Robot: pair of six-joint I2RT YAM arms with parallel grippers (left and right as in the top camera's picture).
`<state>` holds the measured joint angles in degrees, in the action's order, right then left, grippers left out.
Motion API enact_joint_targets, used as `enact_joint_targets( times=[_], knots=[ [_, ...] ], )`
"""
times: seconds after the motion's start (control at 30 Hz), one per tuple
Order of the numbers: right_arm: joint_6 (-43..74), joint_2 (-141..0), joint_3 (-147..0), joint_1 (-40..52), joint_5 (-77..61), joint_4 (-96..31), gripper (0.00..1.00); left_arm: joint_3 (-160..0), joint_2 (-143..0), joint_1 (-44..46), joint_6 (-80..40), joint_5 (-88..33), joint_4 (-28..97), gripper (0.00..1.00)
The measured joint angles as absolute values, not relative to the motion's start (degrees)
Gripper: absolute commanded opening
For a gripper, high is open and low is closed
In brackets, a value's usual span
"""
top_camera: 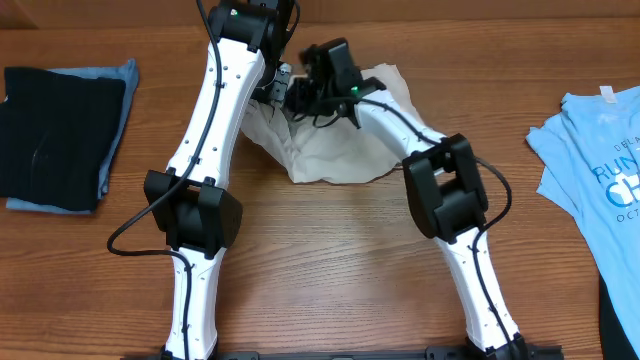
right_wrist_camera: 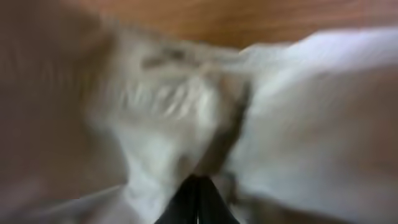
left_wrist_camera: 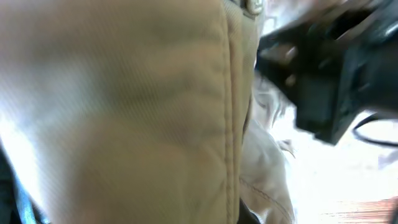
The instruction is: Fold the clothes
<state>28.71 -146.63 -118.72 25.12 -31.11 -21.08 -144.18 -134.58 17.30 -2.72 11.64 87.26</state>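
Overhead view, item one: your shorts, pale beige, lie crumpled in a heap at the far middle of the wooden surface. Both arms meet over the heap's far edge.

Left gripper: khaki cloth with a stitched seam fills your left wrist view, and you cannot tell how its jaws stand.

Right gripper: jaws pressed together, pinching a bunched fold of the shorts, though the view is blurred.

Black folded garment at the far left and light blue T-shirt at the far right, both well apart from the shorts.
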Motion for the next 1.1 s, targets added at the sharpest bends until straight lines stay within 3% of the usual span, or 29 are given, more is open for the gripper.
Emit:
enact_joint_targets(
  times=[0.1,0.27,0.5,0.8,1.0,1.1],
  knots=[
    [28.69,-143.68,-118.89,20.82,-30.50,-27.27,0.04,-144.33,-134.58,17.30,-2.55,11.62,87.29,0.04],
    [24.25,-136.73,-120.03,10.50,-28.10,-50.11,0.04,-144.49,-134.58,17.85,-2.52,11.64,86.94,0.04],
    [14.26,-136.44,-119.94,7.92,-12.45,-69.01,0.04,-144.49,-134.58,20.95,-2.48,11.60,84.16,0.04],
    [12.27,-136.44,-112.07,7.97,-6.26,-69.32,0.04,-144.49,-134.61,25.54,-2.35,11.31,79.66,0.04],
    [12.19,-134.06,-106.56,7.99,-12.21,-66.13,0.04,-144.49,-134.58,25.52,0.05,15.90,79.92,0.04],
    [17.52,-134.06,-106.06,10.92,-15.55,-63.46,0.04,-144.49,-134.58,25.12,1.96,17.47,80.14,0.04]
  ],
)
